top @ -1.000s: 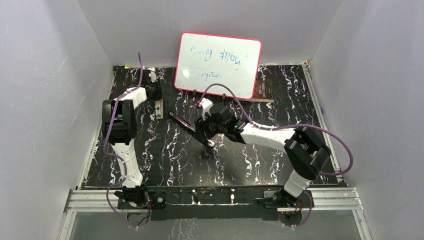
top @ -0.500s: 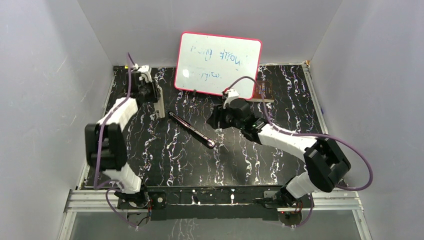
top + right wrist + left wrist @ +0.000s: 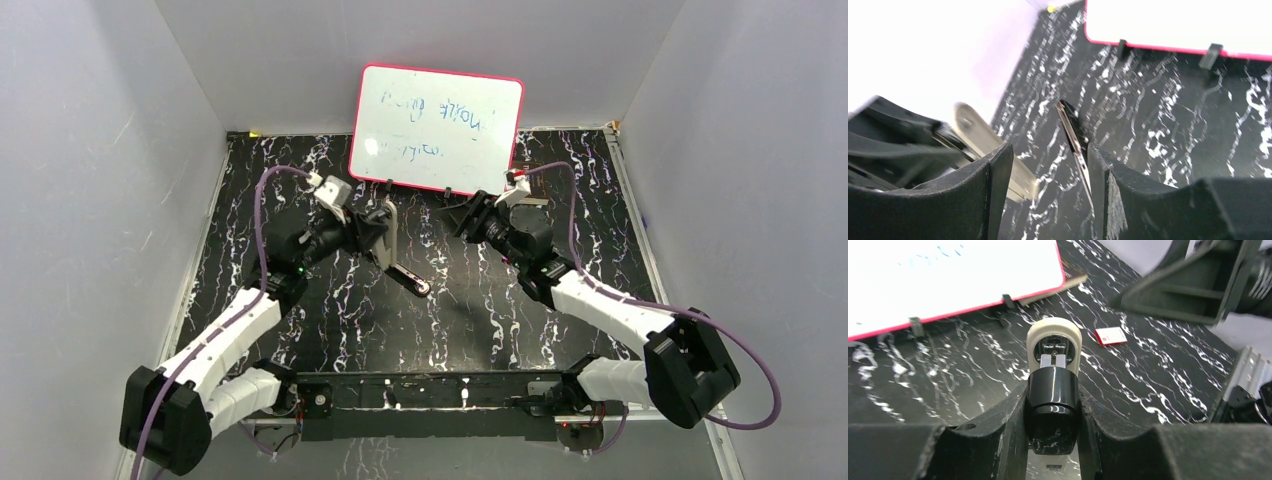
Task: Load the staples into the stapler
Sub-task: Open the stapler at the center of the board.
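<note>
Clamps with the left gripper, fingers pressed snug to both flanks, onto the black body of a stubby grey-and-black stapler, seemingly lifted off the table, pale rounded end pointing away from the wrist. Holds nothing in the right gripper: jaws standing well apart, aimed nearly level, across toward the stapler in the left. Finds a slim black stapler lying on the marbled top near the middle, slanted, between the two grippers, with a strip of bright rail showing along it. Upper end tucked behind the held stapler in the overhead view, touching or not impossible to tell, likewise whether hinged fully open. Shows no loose staples in any view, only a small white box with red label lying beyond the held stapler, off past the corner of the whiteboard. Judging the slim stapler by looks: stiff and fairly light, glossy shell likely slick, two halves liable to swing on the hinge if lifted by one alone. Best taken across the narrow sides around mid-length, or pinned down at the hinge end to leave the rail free. As for a staple strip: thin, featherlight, prone to snapping at the joins, so to be pinched gently by its long sides, never bent.
</note>
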Tool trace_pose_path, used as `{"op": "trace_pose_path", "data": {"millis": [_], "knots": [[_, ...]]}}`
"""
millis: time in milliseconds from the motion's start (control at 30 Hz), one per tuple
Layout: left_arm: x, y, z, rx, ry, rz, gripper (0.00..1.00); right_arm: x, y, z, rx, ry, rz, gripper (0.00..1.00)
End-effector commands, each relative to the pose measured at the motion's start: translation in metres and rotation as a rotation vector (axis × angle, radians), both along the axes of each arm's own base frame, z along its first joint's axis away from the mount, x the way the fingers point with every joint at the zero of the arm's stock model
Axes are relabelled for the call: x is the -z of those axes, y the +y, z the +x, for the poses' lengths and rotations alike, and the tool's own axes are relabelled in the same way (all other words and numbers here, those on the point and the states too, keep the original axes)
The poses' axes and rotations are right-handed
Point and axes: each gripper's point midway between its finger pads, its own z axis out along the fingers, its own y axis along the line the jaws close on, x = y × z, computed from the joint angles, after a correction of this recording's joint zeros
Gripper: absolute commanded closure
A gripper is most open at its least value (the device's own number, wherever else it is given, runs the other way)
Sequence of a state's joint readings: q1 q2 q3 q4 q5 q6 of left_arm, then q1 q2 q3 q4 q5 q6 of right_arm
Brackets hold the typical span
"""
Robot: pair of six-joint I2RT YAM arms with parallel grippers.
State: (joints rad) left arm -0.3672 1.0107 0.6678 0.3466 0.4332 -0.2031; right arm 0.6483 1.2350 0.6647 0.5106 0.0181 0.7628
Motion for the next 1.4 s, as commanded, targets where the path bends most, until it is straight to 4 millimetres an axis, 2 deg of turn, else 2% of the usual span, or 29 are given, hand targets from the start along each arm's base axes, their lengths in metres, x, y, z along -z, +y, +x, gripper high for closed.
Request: {"op": "trace_pose_path", "data": {"millis": [0,133,367,433,667,1100,1200,1233,1367], "knots": [[-0.023,-0.032,-0.011,0.072,-0.111,-0.074,1.00,-0.068,0.004,-0.002,-0.022,-0.160,0.150,0.36],[-0.016,-0.058,-0.014,0.128,-0.118,-0.038,1.00,-0.067,0.012,0.000,-0.037,-0.131,0.084,0.38],[-0.014,-0.085,-0.011,0.165,-0.153,0.009,1.00,-0.058,0.027,-0.005,-0.065,-0.107,0.021,0.41],[-0.013,-0.089,-0.011,0.167,-0.153,0.014,1.00,-0.054,0.031,-0.006,-0.081,-0.102,0.006,0.42],[-0.016,-0.095,-0.012,0.178,-0.162,0.011,1.00,-0.019,0.034,0.001,-0.061,-0.028,-0.096,0.45],[-0.017,-0.103,-0.013,0.191,-0.167,-0.001,1.00,0.010,0.044,0.000,-0.107,0.027,-0.150,0.54],[-0.021,-0.103,-0.013,0.188,-0.173,-0.011,1.00,0.013,0.047,0.000,-0.119,0.034,-0.150,0.61],[-0.021,-0.103,-0.013,0.185,-0.174,-0.014,1.00,0.013,0.048,0.000,-0.123,0.035,-0.150,0.66],[-0.028,-0.101,-0.013,0.173,-0.187,-0.028,1.00,0.009,0.044,0.001,-0.104,0.022,-0.156,0.96]]}}
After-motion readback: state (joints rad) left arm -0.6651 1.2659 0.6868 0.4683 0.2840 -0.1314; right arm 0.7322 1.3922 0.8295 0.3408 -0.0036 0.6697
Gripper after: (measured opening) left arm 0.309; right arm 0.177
